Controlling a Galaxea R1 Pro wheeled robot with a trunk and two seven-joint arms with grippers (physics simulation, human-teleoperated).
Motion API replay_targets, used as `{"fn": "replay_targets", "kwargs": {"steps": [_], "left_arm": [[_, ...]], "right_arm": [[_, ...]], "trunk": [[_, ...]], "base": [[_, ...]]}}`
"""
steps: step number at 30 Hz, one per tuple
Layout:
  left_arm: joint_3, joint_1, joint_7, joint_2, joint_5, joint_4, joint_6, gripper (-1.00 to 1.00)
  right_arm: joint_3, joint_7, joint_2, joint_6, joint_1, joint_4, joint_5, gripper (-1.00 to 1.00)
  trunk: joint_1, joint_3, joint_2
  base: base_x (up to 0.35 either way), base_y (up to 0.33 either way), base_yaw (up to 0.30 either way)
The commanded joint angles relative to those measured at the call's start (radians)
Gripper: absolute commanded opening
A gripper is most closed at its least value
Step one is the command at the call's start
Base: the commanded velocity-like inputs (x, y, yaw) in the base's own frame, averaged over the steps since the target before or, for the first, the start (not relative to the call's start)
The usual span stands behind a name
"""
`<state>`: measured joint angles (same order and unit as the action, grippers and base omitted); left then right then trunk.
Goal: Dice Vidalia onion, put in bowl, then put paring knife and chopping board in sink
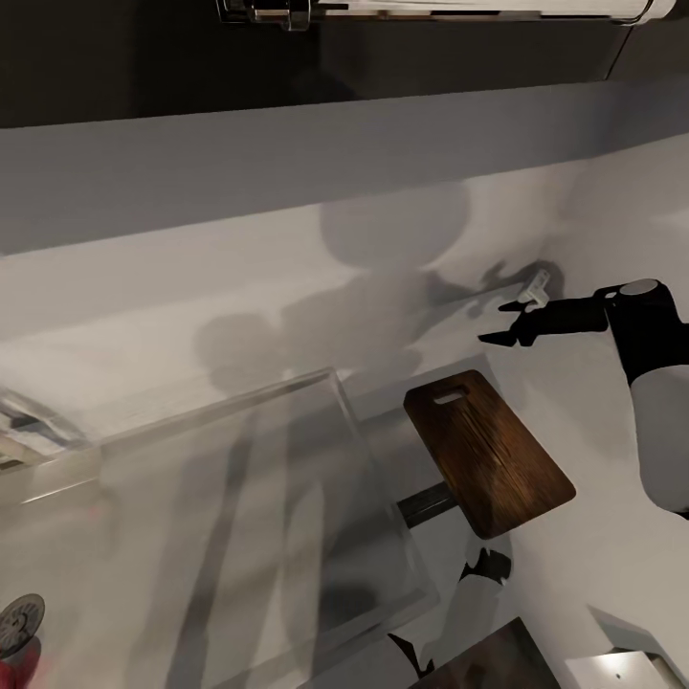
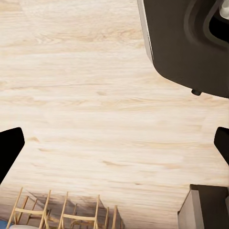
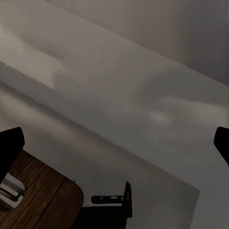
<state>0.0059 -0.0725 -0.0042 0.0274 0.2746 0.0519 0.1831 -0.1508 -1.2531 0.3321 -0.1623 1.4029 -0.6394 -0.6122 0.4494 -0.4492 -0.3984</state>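
Right gripper [image 1: 505, 323]: fingers spread wide, nothing between them, hovering over the grey countertop [image 1: 593, 402] just beyond the far end of the chopping board [image 1: 488, 452]. In the right wrist view the 2 fingertips [image 3: 10, 148] sit at opposite edges, and a corner of the board [image 3: 43, 200] shows below them.

Left gripper [image 2: 114, 143]: fingers likewise wide apart and empty, aimed at pale wood floor [image 2: 95, 95], with wooden chairs [image 2: 62, 212] cut off at the frame edge.

Board lies flat, handle slot toward the wall, beside the sink [image 1: 239, 507]. The basin is washed out by shadow and glare; its drain [image 1: 19, 622] is partly cropped. A small pale object [image 1: 538, 285] near the right gripper is too small to identify.
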Motion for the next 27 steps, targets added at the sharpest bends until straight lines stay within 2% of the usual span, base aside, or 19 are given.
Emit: {"fn": "replay_targets", "kwargs": {"steps": [1,8,16,23,24,27], "left_arm": [[0.0,0.0,0.0,0.0,0.003,0.002,0.005,1.0],[0.0,0.001,0.0,0.0,0.003,0.002,0.005,1.0],[0.0,0.001,0.0,0.0,0.003,0.002,0.006,1.0],[0.0,0.001,0.0,0.0,0.003,0.002,0.006,1.0],[0.0,0.0,0.0,0.001,0.003,0.002,0.006,1.0],[0.0,0.0,0.0,0.001,0.003,0.002,0.006,1.0]], "right_arm": [[-0.004,-0.006,-0.002,-0.012,0.001,0.0,-0.004,1.0],[0.0,-0.004,-0.014,-0.013,0.001,0.025,-0.006,1.0],[0.004,-0.005,-0.063,-0.013,0.001,0.03,-0.008,1.0],[0.006,-0.012,-0.1,-0.011,-0.001,0.03,-0.055,1.0],[0.007,-0.033,-0.11,-0.01,-0.001,0.03,-0.07,1.0],[0.014,-0.077,-0.115,-0.01,-0.001,0.03,-0.083,1.0]], "trunk": [[0.001,-0.001,-0.002],[0.001,-0.001,-0.002],[0.001,-0.012,-0.002],[0.001,-0.022,-0.002],[0.001,-0.023,-0.002],[0.001,-0.023,-0.002]], "base": [[0.0,0.0,0.0],[0.0,0.0,0.0],[0.0,0.0,0.0],[0.0,0.0,0.0],[0.0,0.0,0.0],[0.0,0.0,0.0]]}}
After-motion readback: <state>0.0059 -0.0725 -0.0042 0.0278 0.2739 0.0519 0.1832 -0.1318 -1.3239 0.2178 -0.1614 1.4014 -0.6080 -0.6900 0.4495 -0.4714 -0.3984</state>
